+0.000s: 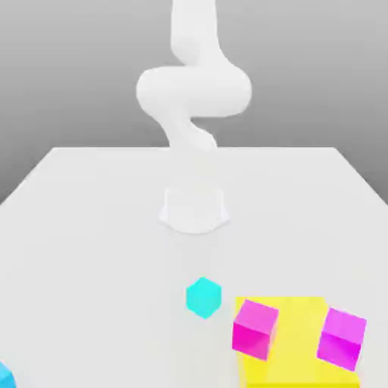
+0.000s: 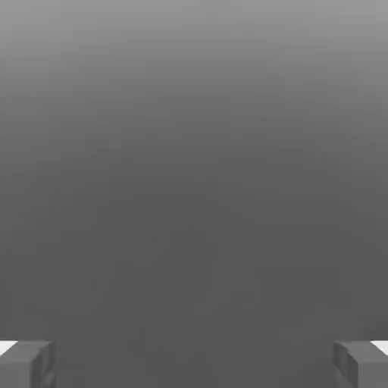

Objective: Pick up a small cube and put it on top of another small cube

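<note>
Turquoise small cube (image 1: 203, 297) resting alone on white table (image 1: 91, 227), in front of white arm base (image 1: 195, 208). Just beside, toward the exterior view's right: yellow slab (image 1: 299, 348) bearing two magenta cubes (image 1: 255, 328) (image 1: 342, 338), well apart from each other. Bluer cyan cube (image 1: 4, 376) cut off at the exterior view's lower left corner. Gripper (image 2: 194, 364) spread wide, grey fingertips (image 2: 26, 364) far apart, nothing between.

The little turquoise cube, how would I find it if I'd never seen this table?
Find the yellow block holding two magenta cubes. The small cube sits alone on the white table, just off the block toward the exterior view's left. It's turquoise, not pink.
</note>
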